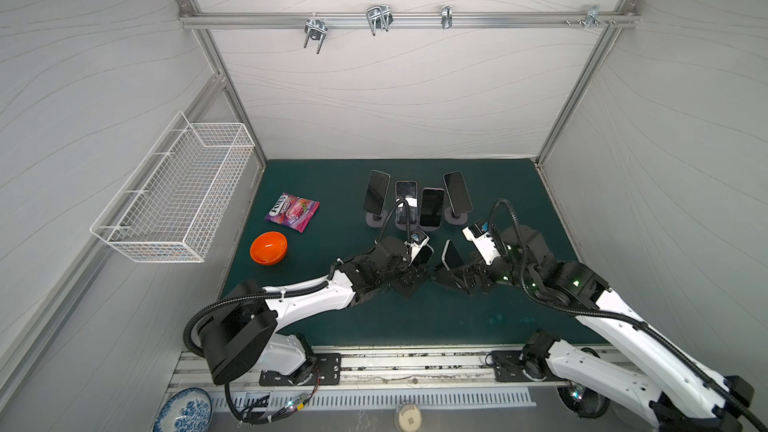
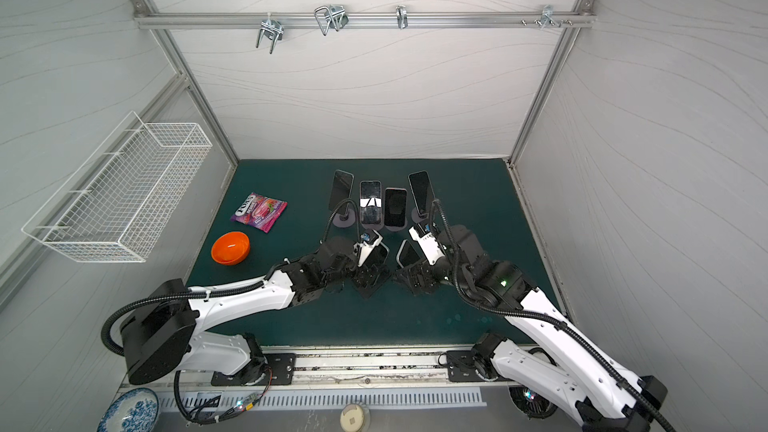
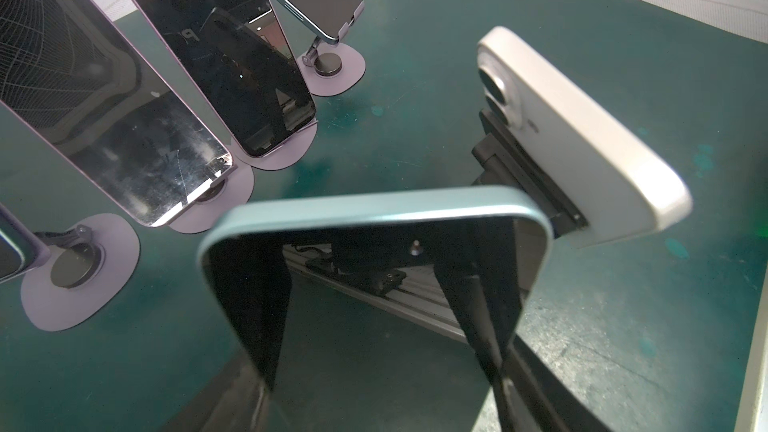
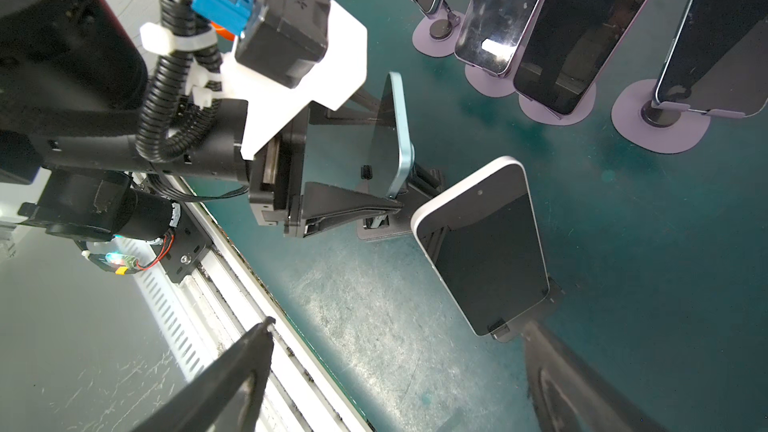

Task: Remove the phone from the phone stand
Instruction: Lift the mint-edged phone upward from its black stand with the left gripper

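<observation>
Two phones stand on black phone stands at the front middle of the green mat. The blue-rimmed phone (image 1: 424, 253) (image 3: 374, 218) sits between my left gripper's (image 3: 382, 384) fingers (image 4: 353, 205), which lie against its two side edges. Its stand (image 4: 424, 184) shows behind it. The white phone (image 1: 451, 255) (image 4: 486, 251) leans on its own stand (image 3: 511, 160), screen toward the right wrist camera. My right gripper (image 4: 399, 326) is open just short of that phone, one finger beside the stand's lower lip, nothing between the jaws.
Several more phones on purple round-based stands (image 1: 417, 205) form a row behind. A candy bag (image 1: 292, 211) and an orange bowl (image 1: 268, 248) lie at the left. A wire basket (image 1: 174, 197) hangs on the left wall. The metal rail (image 1: 374, 363) borders the mat's front.
</observation>
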You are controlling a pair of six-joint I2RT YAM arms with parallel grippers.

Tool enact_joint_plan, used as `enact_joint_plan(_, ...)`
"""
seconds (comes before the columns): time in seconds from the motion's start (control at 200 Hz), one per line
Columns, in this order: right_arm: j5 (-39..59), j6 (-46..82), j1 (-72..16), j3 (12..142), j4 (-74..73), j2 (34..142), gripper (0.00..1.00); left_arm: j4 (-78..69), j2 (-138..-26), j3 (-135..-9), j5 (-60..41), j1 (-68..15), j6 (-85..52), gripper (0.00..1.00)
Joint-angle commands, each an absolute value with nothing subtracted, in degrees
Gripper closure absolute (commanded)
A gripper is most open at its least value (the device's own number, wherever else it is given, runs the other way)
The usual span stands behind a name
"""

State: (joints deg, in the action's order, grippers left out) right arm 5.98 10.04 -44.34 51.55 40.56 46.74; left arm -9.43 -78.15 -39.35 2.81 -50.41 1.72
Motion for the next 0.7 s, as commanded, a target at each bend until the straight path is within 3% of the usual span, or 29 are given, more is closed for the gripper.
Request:
enact_joint_plan(0.0, 5.53, 9.41, -44.06, 51.16, 41.33, 45.74, 0.06, -11.2, -76.6, -40.08, 3.6, -50.6, 2.33, 0.28)
enact_joint_plan(0.695, 5.75, 10.2, -44.11, 52.01, 42.1, 45.38, 0.07, -11.28, -73.36, -40.17, 3.54, -50.63, 2.81, 0.33)
